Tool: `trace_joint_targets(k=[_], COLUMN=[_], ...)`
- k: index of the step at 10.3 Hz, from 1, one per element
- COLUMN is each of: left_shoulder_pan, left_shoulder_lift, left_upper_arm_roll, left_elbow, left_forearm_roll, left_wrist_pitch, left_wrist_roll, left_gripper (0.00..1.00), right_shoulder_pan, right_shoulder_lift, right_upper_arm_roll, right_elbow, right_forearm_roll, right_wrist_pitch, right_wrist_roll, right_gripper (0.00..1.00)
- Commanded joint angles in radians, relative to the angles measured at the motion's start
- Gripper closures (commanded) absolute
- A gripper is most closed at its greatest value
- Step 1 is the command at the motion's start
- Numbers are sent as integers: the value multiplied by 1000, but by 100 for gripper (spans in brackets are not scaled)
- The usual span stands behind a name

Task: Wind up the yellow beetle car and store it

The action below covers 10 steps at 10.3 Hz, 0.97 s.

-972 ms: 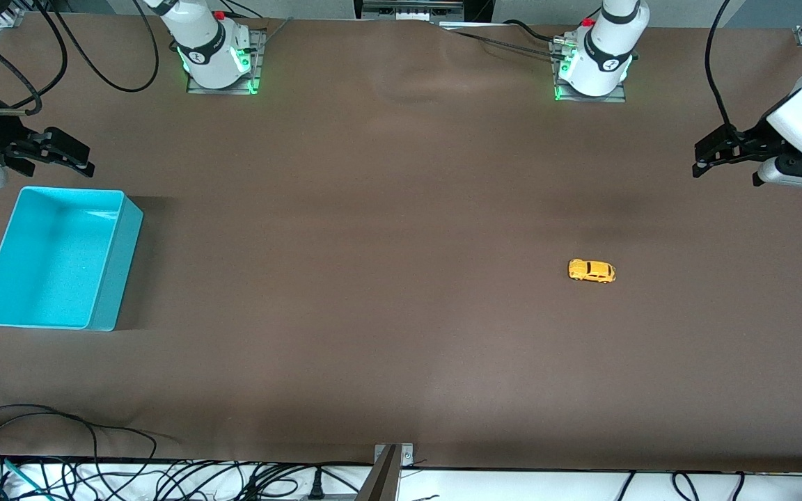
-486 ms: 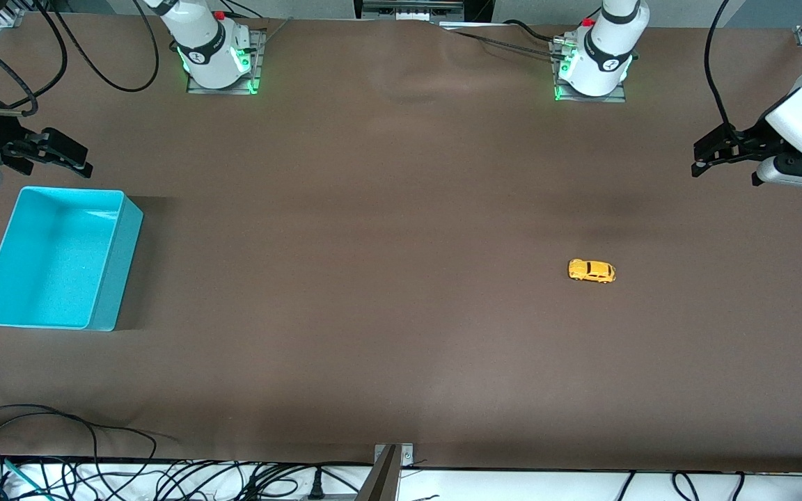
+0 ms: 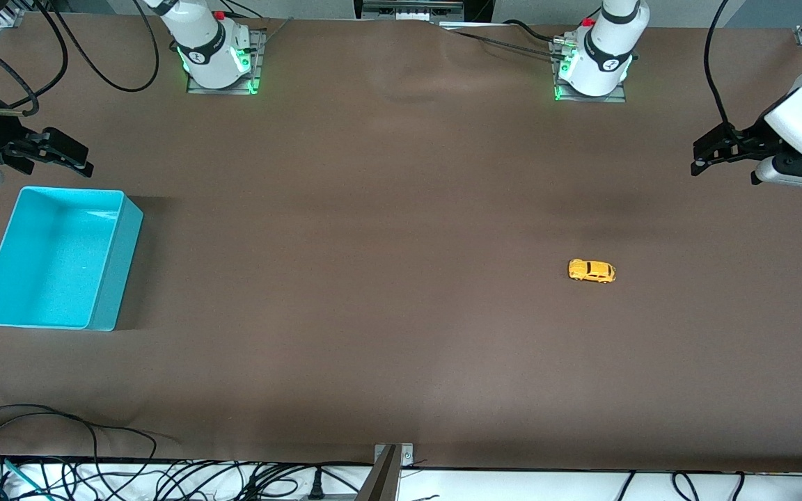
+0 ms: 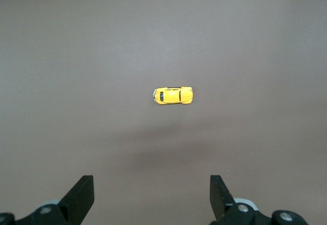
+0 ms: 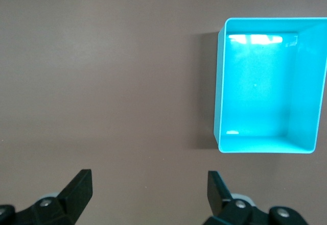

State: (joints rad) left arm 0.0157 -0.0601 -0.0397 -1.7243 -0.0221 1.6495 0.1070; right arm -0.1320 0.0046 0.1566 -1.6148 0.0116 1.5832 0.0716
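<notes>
Two hands apart, nothing grasped yet

Both arms wait high at the counter's ends. The left hand (image 3: pixel 699 158) hangs with fingers spread over bare counter (image 3: pixel 401 313) at the left arm's end; the right hand (image 3: pixel 70 158) hangs likewise spread, just off the turquoise bin's (image 3: pixel 112 278) rim. The yellow beetle car (image 3: pixel 591 271) stands on its wheels, at about seven o'clock from the left hand, well apart from the empty bin. Winding seems not begun; next the left hand likely must descend and straddle the car's narrow body (image 4: pixel 173 95)
</notes>
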Motion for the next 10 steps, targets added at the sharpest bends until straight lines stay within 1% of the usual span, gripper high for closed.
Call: trace_joint_targets(k=[1, 10], left_shoulder_pan=[15, 15], left_shoulder_lift=[-3, -3], left_upper_arm_roll=[-9, -11], left_elbow=[0, -6], left_forearm_roll=[21, 21], left_wrist_pitch=[-13, -13], left_wrist_roll=[20, 19], left_gripper=[0, 0], right_shoulder_pan=[-6, -9], right_shoulder_lift=[5, 15], right_upper_arm_roll=[3, 1], right_elbow=[21, 21], right_forearm_roll=[-15, -13], right_wrist_pitch=[-29, -22], right_wrist_roll=[13, 1], right_gripper=[0, 0])
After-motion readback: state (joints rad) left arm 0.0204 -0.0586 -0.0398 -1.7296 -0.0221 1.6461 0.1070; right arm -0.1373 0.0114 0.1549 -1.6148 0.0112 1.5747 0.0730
